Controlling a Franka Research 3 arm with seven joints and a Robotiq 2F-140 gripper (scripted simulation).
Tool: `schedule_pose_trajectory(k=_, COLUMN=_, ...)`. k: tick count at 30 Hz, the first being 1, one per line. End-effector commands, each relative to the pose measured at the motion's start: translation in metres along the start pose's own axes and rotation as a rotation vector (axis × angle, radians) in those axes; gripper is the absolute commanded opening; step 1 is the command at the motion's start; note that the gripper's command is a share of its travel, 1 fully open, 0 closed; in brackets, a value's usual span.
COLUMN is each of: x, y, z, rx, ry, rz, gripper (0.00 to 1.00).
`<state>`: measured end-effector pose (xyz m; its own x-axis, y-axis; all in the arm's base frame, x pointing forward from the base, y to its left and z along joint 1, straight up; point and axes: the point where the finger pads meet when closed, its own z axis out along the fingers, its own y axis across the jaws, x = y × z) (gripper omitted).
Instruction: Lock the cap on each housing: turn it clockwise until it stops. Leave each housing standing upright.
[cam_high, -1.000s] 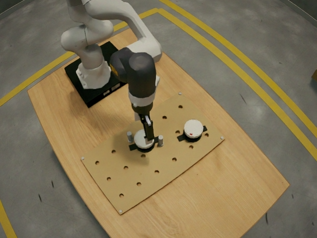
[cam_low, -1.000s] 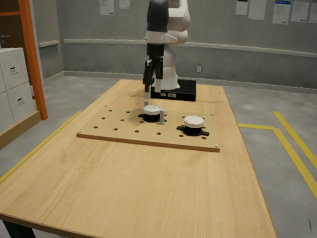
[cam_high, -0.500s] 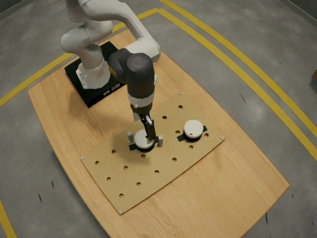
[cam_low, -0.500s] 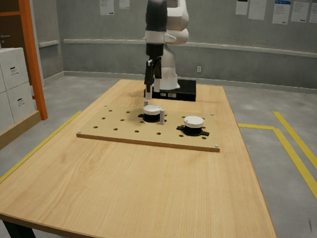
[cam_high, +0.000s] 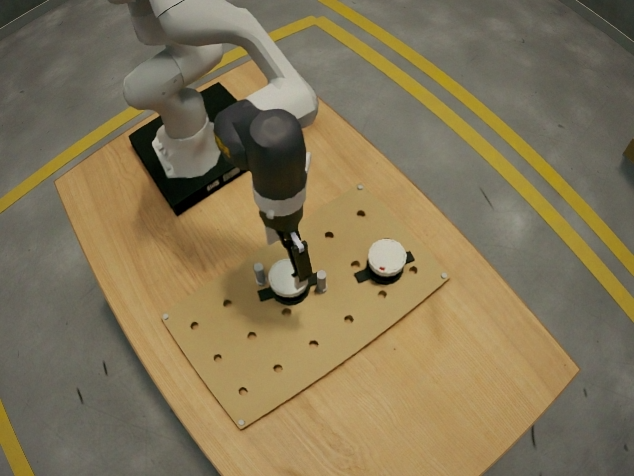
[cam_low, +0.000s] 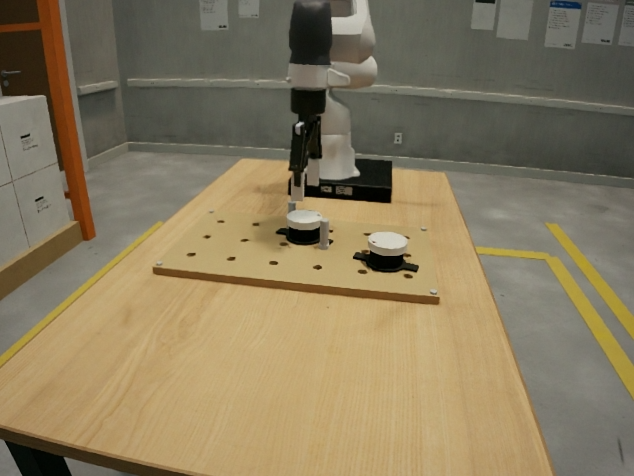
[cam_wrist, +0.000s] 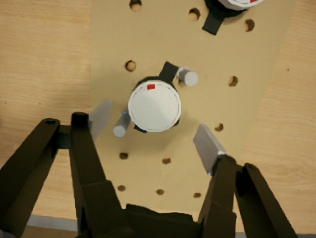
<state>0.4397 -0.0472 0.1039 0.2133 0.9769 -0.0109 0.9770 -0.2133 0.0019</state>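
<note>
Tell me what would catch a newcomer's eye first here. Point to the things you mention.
Two white caps (cam_high: 387, 256) (cam_low: 387, 242), each on a black housing (cam_high: 385, 277) (cam_low: 386, 259), stand out on the tan perforated board (cam_high: 327, 358) (cam_low: 230, 271). Above the one between two grey pegs (cam_high: 321, 281) (cam_low: 324, 234) (cam_wrist: 190, 78) hangs the open black pincer (cam_high: 300, 274) (cam_low: 305, 192) (cam_wrist: 154, 121). Bright yellow lines (cam_high: 460, 122) (cam_low: 588, 307) cross the floor around the table.

Arm (cam_high: 220, 25) (cam_low: 353, 40) rises from foot (cam_high: 186, 156) (cam_low: 337, 156) near far edge of worktop (cam_high: 435, 358) (cam_low: 307, 384) (cam_wrist: 35, 75), bends at elbow, reaches toward near edge. Dark wrist (cam_high: 279, 153) (cam_low: 309, 30) high over far half, between left and right edges, well apart from near corners. Claw (cam_high: 285, 256) (cam_low: 305, 184) (cam_wrist: 154, 121) hangs below wrist, pointing down, raised above worktop. Fingers spread wide, pale pads facing each other. In exterior view, claw seen nearly side-on, one finger closer to near edge, other closer to far edge.
</note>
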Motion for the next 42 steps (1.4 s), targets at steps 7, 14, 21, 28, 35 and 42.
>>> schedule_pose_trajectory(k=7, x=-0.001, y=0.0, z=0.009, rx=0.001, ry=0.011, rz=-0.025, gripper=0.78)
schedule_pose_trajectory(k=14, x=-0.001, y=0.0, z=0.015, rx=0.001, ry=0.011, rz=-0.025, gripper=0.78)
schedule_pose_trajectory(k=21, x=-0.001, y=0.0, z=0.025, rx=0.001, ry=0.011, rz=-0.025, gripper=0.78)
schedule_pose_trajectory(k=28, x=-0.001, y=0.0, z=0.032, rx=0.001, ry=0.011, rz=-0.025, gripper=0.78)
schedule_pose_trajectory(k=35, x=-0.001, y=0.0, z=0.042, rx=0.001, ry=0.011, rz=-0.025, gripper=0.78)
schedule_pose_trajectory(k=42, x=-0.001, y=0.0, z=0.05, rx=0.001, ry=0.011, rz=-0.025, gripper=0.78)
